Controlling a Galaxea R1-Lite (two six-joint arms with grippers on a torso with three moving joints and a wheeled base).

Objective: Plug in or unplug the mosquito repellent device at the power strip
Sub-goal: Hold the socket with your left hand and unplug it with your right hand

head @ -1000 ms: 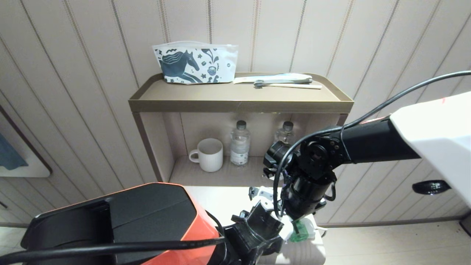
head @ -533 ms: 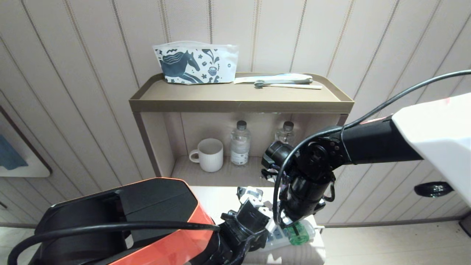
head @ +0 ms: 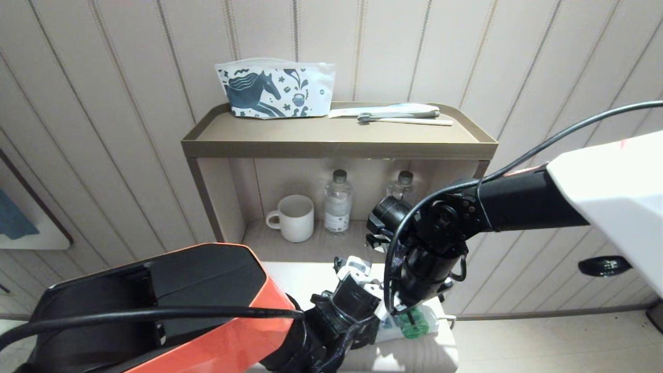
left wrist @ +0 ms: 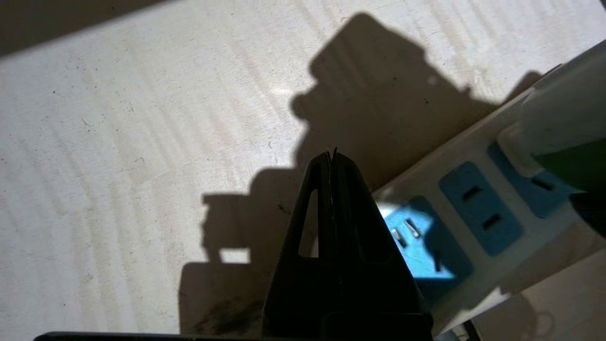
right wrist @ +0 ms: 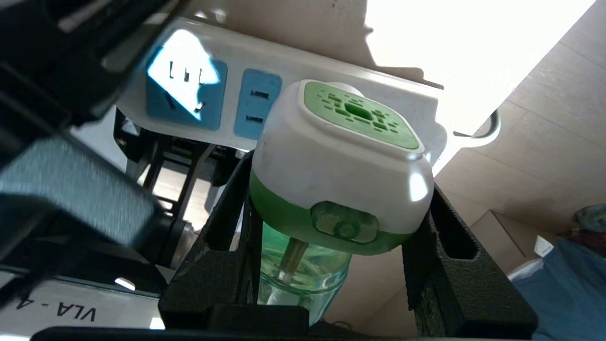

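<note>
The right gripper's (right wrist: 338,222) fingers clasped the mosquito repellent device (right wrist: 338,161); the left gripper's (left wrist: 331,158) closed fingers steadied the power strip (left wrist: 478,208), which might lift if they slipped.

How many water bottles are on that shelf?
2. One water bottle stands right of the white mug in the lower compartment; the second stands further right, partly hidden behind the robot's right arm.

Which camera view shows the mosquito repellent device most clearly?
The right wrist view: the mosquito repellent device fills it, white-and-green body and clear green bottle between the right end effector fingers. The head view shows only a small green part; the left wrist view only a blurred edge.
</note>
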